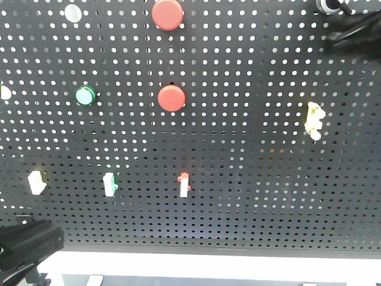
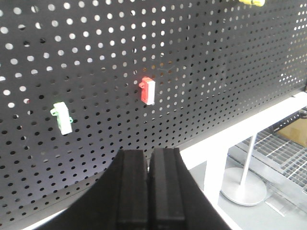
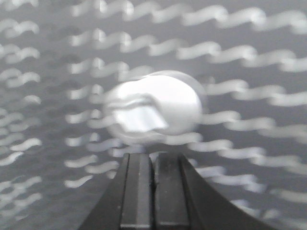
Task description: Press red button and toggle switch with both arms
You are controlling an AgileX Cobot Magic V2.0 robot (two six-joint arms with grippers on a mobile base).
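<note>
Two red buttons sit on the black pegboard [image 1: 250,196], one at the top edge [image 1: 167,14] and one below it [image 1: 171,98]. A red toggle switch [image 1: 184,184] is lower, and also shows in the left wrist view [image 2: 148,90]. My left gripper [image 2: 149,154] is shut and empty, below and short of that switch; its arm [image 1: 24,241] shows at bottom left. My right gripper [image 3: 153,155] is shut and empty, close below a blurred white round lever switch; its arm [image 1: 354,30] is at top right.
A green button [image 1: 85,95], a white button [image 1: 72,13], a green toggle [image 1: 109,184], a pale toggle [image 1: 36,182] and a yellow toggle [image 1: 313,120] are also on the board. A white frame rail [image 1: 208,262] runs under it. A round stand base [image 2: 243,184] is on the floor.
</note>
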